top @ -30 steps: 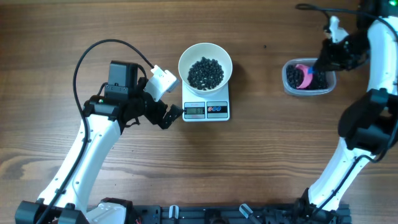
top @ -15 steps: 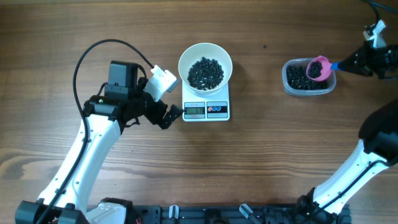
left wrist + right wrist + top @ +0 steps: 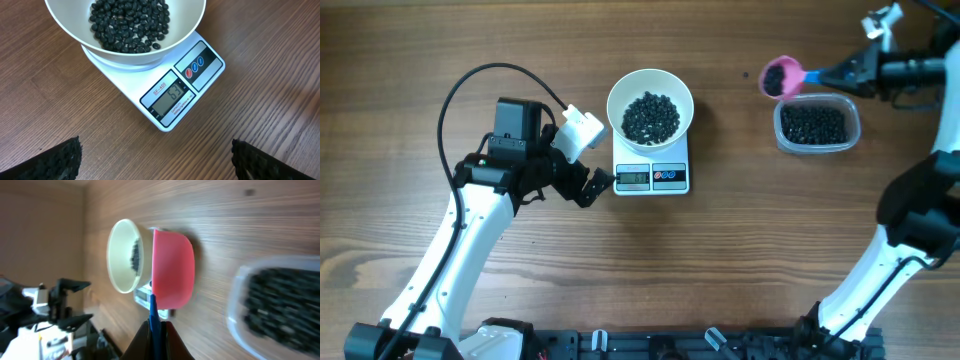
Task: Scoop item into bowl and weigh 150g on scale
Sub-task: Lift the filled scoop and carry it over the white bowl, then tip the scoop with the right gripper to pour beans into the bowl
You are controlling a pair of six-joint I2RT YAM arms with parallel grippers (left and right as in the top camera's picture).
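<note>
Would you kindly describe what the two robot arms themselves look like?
Both arms have white tubular links with black joints. The left arm bears a black box, a white camera block and a looping black cable; its jaws have black textured pads. The right arm looks alike.

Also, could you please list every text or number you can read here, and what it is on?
"63": on the grey LCD display of the small white rectangular digital scale.
"SF-400": printed just above that display.
Small print under the display: too small to read.
</note>
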